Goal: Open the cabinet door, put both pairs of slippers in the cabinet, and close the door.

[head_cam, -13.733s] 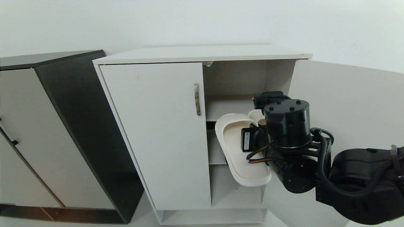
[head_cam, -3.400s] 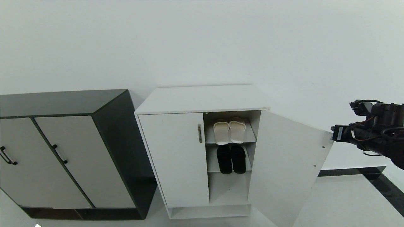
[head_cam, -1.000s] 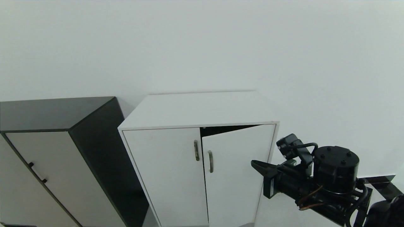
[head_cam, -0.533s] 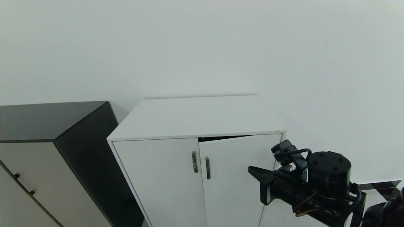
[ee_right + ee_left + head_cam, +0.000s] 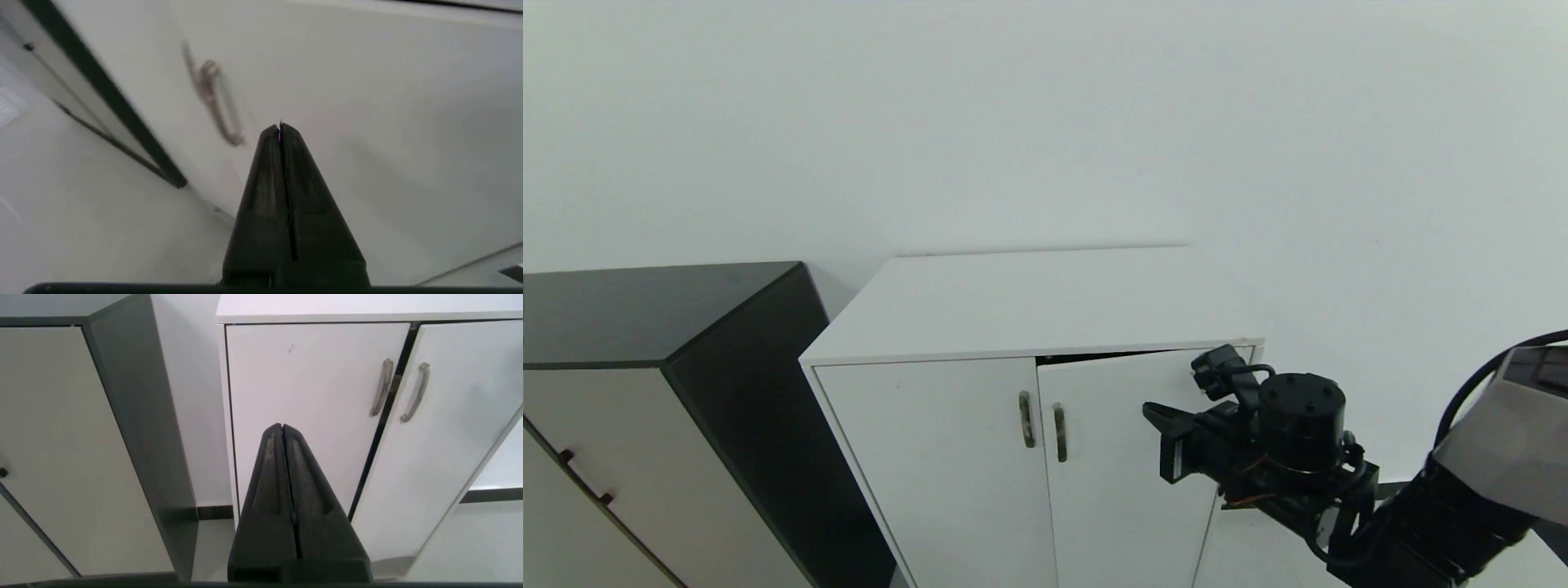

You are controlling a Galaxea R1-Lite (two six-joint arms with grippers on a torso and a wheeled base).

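White cabinet door hangs ajar (dark gap above); left fingers and right fingers closed.

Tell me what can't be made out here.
Inside of the white two-door cabinet: hidden behind its doors, every view.
Its lower part: cut off by the head view's bottom edge.
Whether the black right pincer touches the right door: its tip hides contact, right wrist view.

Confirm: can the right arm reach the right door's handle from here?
Probably yes. The right pincer, shut, hangs in front of the right door, beside its handle, with nothing between them. It would need to open to grip.
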